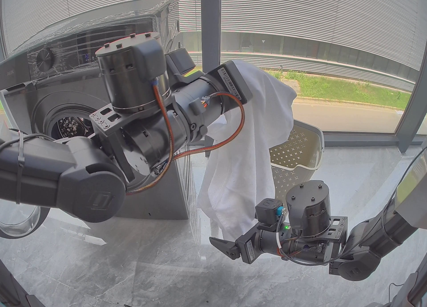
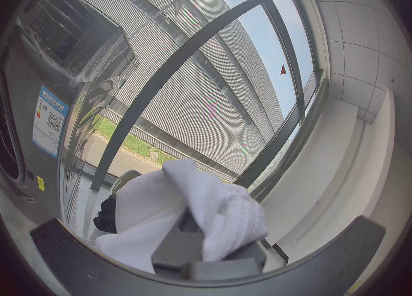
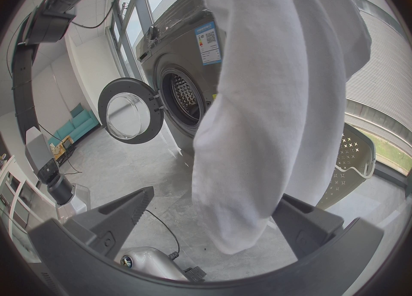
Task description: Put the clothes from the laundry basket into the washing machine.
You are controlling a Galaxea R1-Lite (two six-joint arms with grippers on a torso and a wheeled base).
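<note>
One left tool (image 2: 201, 245) aloft with cloth (image 1: 249, 156)

Laundry basket (image 1: 299, 146) largely behind the hanging white cloth (image 1: 249, 143), contents out of sight.

Laundry room: washing machine (image 1: 53, 60) beside big windows (image 1: 311, 18).

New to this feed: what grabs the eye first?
A white cloth hangs in a long drape from the raised left end effector, in front of the laundry basket. To its left stands the washing machine, its round door swung open. The right end effector sits low and open by the cloth's lower hem.
</note>
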